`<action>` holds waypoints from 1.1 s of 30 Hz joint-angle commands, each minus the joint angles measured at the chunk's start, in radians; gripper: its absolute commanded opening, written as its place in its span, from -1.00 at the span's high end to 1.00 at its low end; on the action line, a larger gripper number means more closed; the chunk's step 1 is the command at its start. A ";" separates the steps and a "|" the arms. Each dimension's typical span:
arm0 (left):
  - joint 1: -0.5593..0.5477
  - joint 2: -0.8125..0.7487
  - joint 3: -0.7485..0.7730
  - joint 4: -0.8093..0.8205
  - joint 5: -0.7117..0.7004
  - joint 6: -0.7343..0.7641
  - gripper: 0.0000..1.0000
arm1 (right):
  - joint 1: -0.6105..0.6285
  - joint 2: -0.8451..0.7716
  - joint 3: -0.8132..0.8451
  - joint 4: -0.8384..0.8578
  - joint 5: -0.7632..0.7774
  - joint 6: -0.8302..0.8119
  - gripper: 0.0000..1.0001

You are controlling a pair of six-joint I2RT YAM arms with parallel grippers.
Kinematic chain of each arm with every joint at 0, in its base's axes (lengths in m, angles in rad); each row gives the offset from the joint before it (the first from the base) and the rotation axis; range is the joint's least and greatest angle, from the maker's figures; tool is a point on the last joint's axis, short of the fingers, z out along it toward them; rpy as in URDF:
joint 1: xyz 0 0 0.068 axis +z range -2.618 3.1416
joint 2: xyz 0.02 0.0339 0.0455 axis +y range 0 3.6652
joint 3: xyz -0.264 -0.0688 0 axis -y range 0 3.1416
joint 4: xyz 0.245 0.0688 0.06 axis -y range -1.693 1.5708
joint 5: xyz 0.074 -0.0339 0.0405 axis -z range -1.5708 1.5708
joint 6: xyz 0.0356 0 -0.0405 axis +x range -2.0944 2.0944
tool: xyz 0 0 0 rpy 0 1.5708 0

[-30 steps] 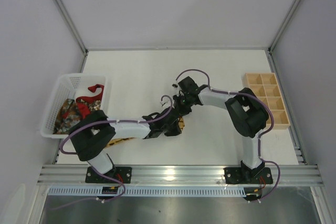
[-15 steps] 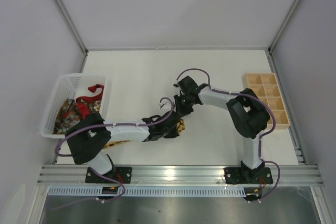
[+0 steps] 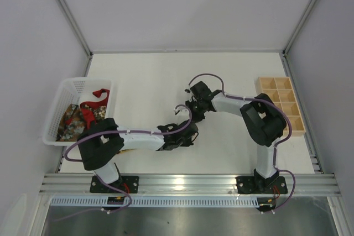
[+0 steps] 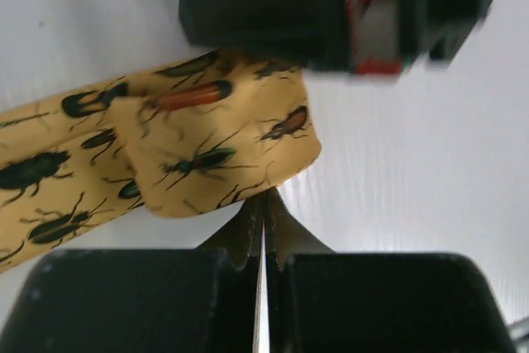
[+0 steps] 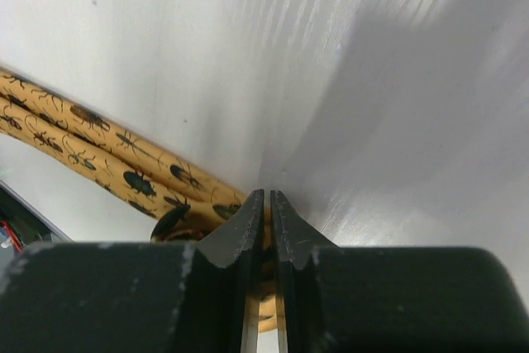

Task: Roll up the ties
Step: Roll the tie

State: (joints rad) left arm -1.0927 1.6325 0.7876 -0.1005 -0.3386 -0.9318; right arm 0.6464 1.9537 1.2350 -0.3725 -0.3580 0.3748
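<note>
Seen from my remote station: a white desk (image 3: pixel 144 75) sits boxed in by pale grey panels at the back (image 3: pixel 182 4), left (image 3: pixel 27 53) and right (image 3: pixel 332 64), joined by slim aluminium posts (image 3: pixel 66 12). A ribbed aluminium rail (image 3: pixel 188 182) edges the near side, above a brushed metal sheet (image 3: pixel 182 222). The light is soft and even.

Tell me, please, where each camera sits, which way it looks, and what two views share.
Top external: fixed above and behind the bases, looking down on the table; the left arm and right arm show whole.
Left wrist: on the left arm, looking along its shut left gripper at the yellow tie on the table.
Right wrist: on the right arm, looking down along the right gripper, pinching that tie.
Shared: both wrist views show the same yellow tie.
</note>
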 commanded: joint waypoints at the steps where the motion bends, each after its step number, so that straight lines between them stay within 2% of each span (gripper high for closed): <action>1: -0.001 0.073 0.073 -0.060 -0.071 0.047 0.99 | 0.013 -0.016 -0.060 -0.017 0.027 0.009 0.74; 8: -0.003 0.104 0.145 -0.146 -0.151 0.034 0.95 | 0.021 -0.019 -0.071 0.006 0.004 0.026 0.74; 10: -0.003 0.119 0.212 -0.197 -0.226 0.059 0.94 | 0.022 -0.018 -0.068 0.006 0.001 0.029 0.76; 14: 0.010 0.162 0.300 -0.245 -0.267 0.096 0.97 | 0.025 -0.030 -0.069 0.000 -0.016 0.030 0.76; 19: 0.010 0.150 0.279 -0.185 -0.212 0.129 0.99 | 0.019 -0.035 -0.065 0.001 -0.009 0.027 0.76; 23: 0.007 0.070 0.196 -0.092 -0.113 0.169 0.93 | -0.001 -0.021 -0.032 0.001 -0.012 0.027 0.76; 26: 0.001 -0.025 0.130 -0.036 -0.036 0.194 0.71 | -0.030 -0.024 -0.002 0.000 -0.009 0.030 0.74; 27: 0.001 -0.078 0.119 -0.031 -0.013 0.200 0.57 | -0.036 -0.024 0.010 -0.003 -0.012 0.027 0.72; 33: 0.020 -0.259 0.087 -0.064 0.042 0.206 0.34 | -0.082 -0.032 0.086 -0.055 -0.003 0.003 0.58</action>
State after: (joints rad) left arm -1.0901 1.4803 0.8856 -0.2035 -0.3443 -0.7544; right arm 0.5861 1.9343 1.2652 -0.3943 -0.3729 0.4038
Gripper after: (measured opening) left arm 0.320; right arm 0.181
